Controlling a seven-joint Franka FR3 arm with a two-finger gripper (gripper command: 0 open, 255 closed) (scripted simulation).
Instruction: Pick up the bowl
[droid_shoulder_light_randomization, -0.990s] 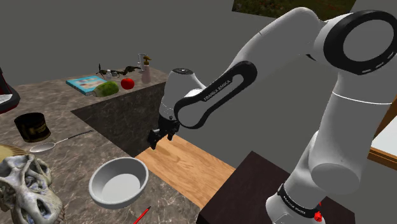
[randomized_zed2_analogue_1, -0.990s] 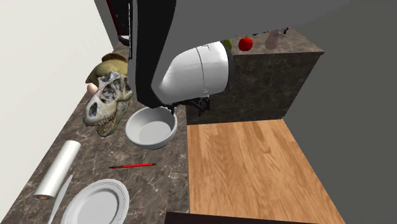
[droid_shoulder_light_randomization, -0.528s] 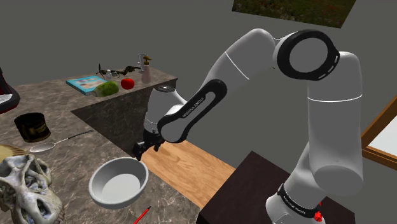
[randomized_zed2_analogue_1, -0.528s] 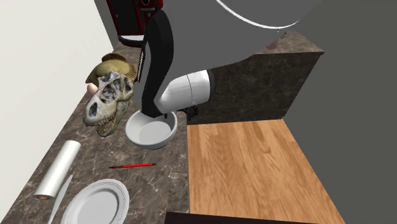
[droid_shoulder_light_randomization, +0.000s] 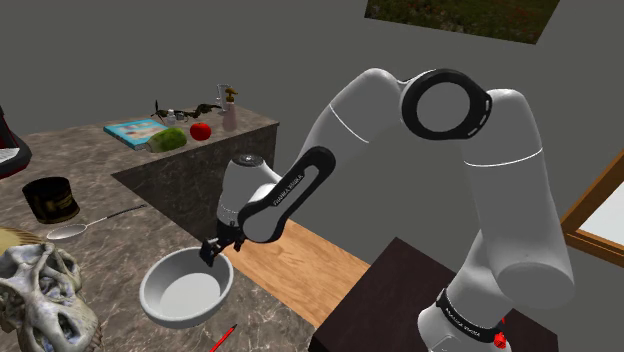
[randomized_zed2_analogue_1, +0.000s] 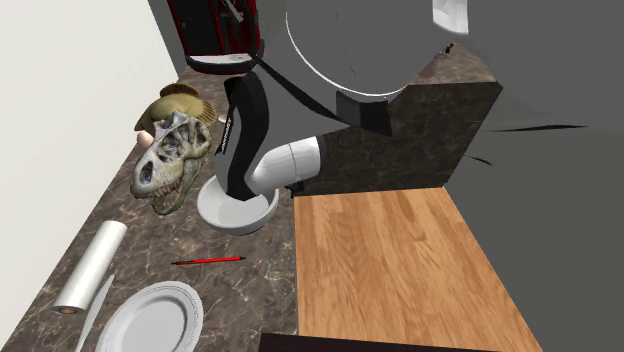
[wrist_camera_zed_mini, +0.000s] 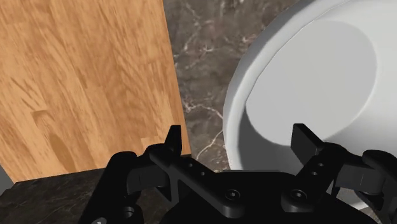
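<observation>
A plain white bowl (droid_shoulder_light_randomization: 180, 295) stands upright on the dark marble counter near its edge. My black gripper (droid_shoulder_light_randomization: 213, 252) hangs open just above the bowl's rim on the side nearest the wooden floor. In the wrist view the bowl (wrist_camera_zed_mini: 305, 83) lies under the gripper (wrist_camera_zed_mini: 238, 143): its rim runs between the two fingers, one over the inside and one over the counter outside. Neither finger touches it. In the second exterior view the arm covers much of the bowl (randomized_zed2_analogue_1: 240, 222).
A dinosaur skull (droid_shoulder_light_randomization: 40, 295) sits close beside the bowl, a red pencil (droid_shoulder_light_randomization: 222, 338) in front of it. A spoon (droid_shoulder_light_randomization: 70, 230) and black can (droid_shoulder_light_randomization: 50, 198) lie farther back. A plate (randomized_zed2_analogue_1: 150, 318) and paper roll (randomized_zed2_analogue_1: 90, 265) are nearby. The counter drops to a wooden floor (droid_shoulder_light_randomization: 290, 255).
The arm has swung down and toward the shoulder view's left, bringing the gripper from above the wooden floor to the bowl's rim. The fingers stayed open; the bowl has not moved.
</observation>
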